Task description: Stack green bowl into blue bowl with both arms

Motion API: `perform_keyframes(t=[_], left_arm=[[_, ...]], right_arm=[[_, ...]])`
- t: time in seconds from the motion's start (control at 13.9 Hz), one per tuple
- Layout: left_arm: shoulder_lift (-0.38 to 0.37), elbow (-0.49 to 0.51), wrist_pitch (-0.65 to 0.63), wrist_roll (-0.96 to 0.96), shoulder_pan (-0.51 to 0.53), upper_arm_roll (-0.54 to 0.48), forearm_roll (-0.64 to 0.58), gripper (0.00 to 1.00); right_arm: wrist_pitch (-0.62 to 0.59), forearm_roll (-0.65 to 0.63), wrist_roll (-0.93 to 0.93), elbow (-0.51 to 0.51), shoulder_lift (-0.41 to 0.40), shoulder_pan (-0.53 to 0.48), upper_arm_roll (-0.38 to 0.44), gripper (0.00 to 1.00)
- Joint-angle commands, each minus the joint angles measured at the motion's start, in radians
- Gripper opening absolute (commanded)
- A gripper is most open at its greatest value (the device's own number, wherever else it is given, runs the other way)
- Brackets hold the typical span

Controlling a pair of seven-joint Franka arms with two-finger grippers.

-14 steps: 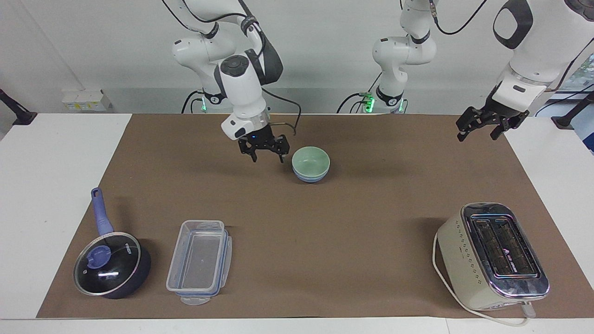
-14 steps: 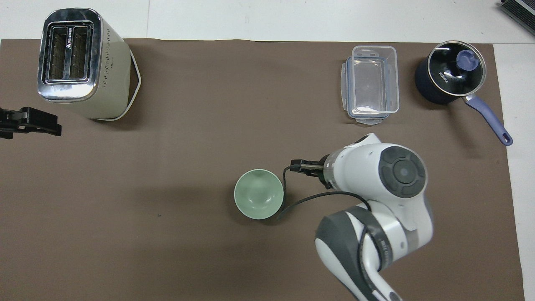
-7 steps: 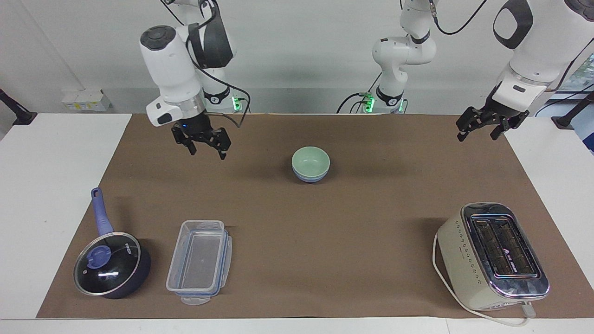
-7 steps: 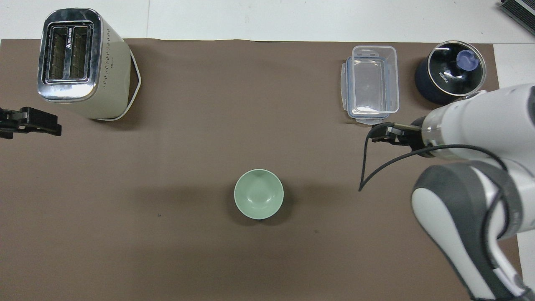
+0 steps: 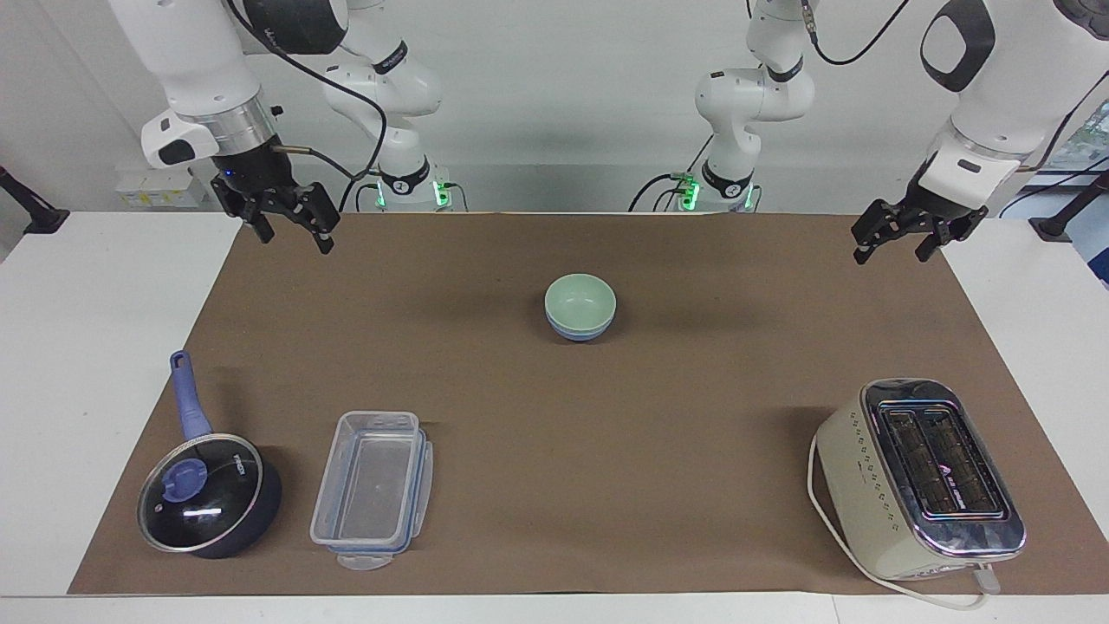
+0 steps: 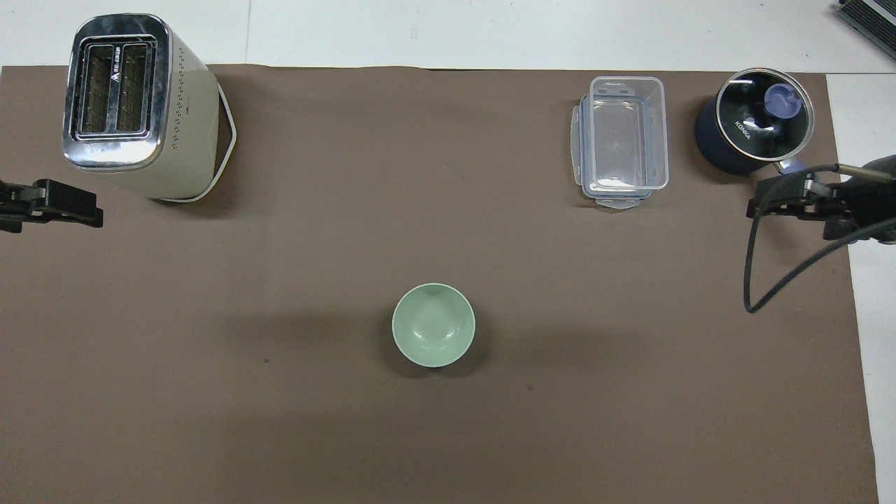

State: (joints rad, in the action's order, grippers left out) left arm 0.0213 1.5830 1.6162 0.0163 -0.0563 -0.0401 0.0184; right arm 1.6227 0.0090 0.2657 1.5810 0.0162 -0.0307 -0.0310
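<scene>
The pale green bowl (image 5: 580,302) sits nested inside the periwinkle-blue bowl (image 5: 579,332) at the middle of the brown mat. In the overhead view only the green bowl (image 6: 433,324) shows; the blue bowl is hidden under it. My right gripper (image 5: 295,238) is open and empty, raised over the mat's edge at the right arm's end of the table; it also shows in the overhead view (image 6: 763,206). My left gripper (image 5: 890,251) is open and empty, raised over the mat's edge at the left arm's end, and shows in the overhead view (image 6: 87,213). Both are well apart from the bowls.
A cream and chrome toaster (image 5: 923,477) stands farther from the robots at the left arm's end. A clear lidded container (image 5: 372,487) and a dark blue lidded saucepan (image 5: 208,494) stand farther from the robots at the right arm's end.
My right gripper has swung from beside the stacked bowls out to the right arm's end of the table and risen. The bowls and the left arm have not moved.
</scene>
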Motion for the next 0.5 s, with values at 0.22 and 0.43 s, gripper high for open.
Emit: perform_keyframes(t=[0.22,0.43], left_arm=[[-0.006,-0.003,-0.015,0.005,0.007,0.006,-0.02,1.0],[-0.006,-0.003,-0.015,0.005,0.007,0.006,-0.02,1.0]], right_arm=[[-0.119,-0.067,-0.031,-0.146,-0.073,0.001,-0.016,1.0],[-0.115,-0.057,-0.037,-0.145,-0.075,-0.005,-0.02,1.0]])
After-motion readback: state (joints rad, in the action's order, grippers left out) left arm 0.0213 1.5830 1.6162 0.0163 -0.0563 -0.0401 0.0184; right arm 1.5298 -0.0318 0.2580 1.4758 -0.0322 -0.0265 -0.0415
